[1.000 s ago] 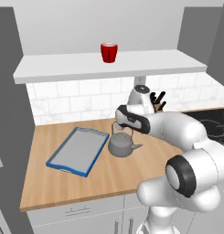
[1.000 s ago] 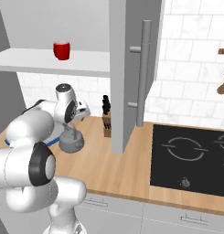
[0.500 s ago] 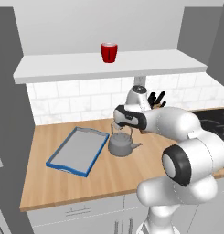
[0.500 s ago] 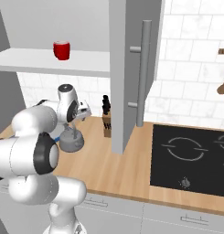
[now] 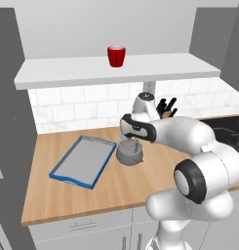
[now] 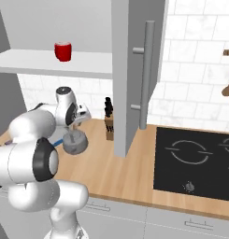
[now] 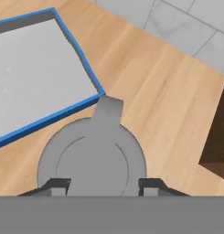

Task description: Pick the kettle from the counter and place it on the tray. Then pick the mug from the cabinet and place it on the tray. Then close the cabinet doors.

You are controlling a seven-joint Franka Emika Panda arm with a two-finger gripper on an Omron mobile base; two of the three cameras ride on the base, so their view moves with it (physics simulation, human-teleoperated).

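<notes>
Squat grey kettle point(image 5: 129, 153) sits upright on the wooden counter point(image 5: 82, 193), spout toward the counter's front, the blue-rimmed tray point(image 5: 83, 160) just beside it. Red mug point(image 5: 116, 55) up on the open cabinet point(image 5: 116, 71) shelf.

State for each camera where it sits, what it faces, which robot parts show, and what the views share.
Left base view: behind the arm's left, facing counter; arm lower right.
Right base view: behind its right, facing cabinet door and hob; arm lower left.
Hand view: on the hand, facing down; fingertips at bottom.
Shared: kettle.
</notes>
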